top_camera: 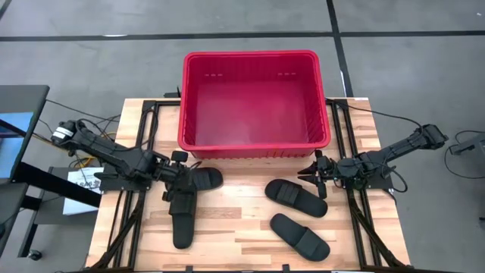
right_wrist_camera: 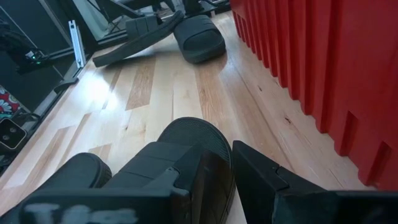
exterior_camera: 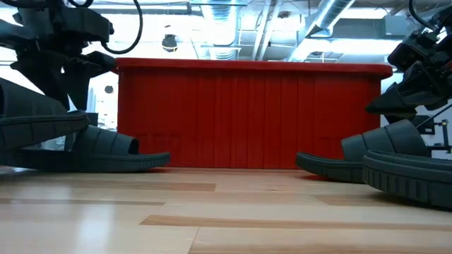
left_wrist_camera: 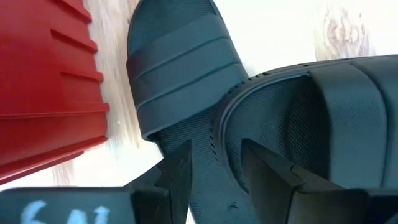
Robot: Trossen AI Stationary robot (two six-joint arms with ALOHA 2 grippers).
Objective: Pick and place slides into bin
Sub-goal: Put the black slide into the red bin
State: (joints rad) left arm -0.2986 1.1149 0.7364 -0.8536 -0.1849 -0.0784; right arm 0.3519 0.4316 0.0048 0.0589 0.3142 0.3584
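Observation:
Four black slides lie on the wooden table in front of the red bin [top_camera: 258,54]. My left gripper [top_camera: 182,189] is part open around the far end of one slide [top_camera: 182,220], which overlaps a second slide [top_camera: 201,180] lying by the bin's wall. In the left wrist view my left gripper [left_wrist_camera: 217,165] has that slide's rim between its fingers. My right gripper [top_camera: 312,174] waits over the far end of a third slide [top_camera: 295,197], fingers a narrow gap apart, nothing between them. A fourth slide [top_camera: 301,236] lies flat nearer the front edge. My left gripper straddles the slide's sole at the rim of its far end [left_wrist_camera: 227,143], one finger [left_wrist_camera: 267,165] over the footbed and the other [left_wrist_camera: 177,171] on the outer side. The fingers come steeply from above. The slide is tilted: near end [right_wrist_camera: 99,61] on the table, far end raised over the second slide.
The bin [exterior_camera: 254,113] stands at the table's far edge, its wall [left_wrist_camera: 43,81] close beside my left gripper. Bare wood lies between the two pairs of slides. Dark frame rails run along both table sides.

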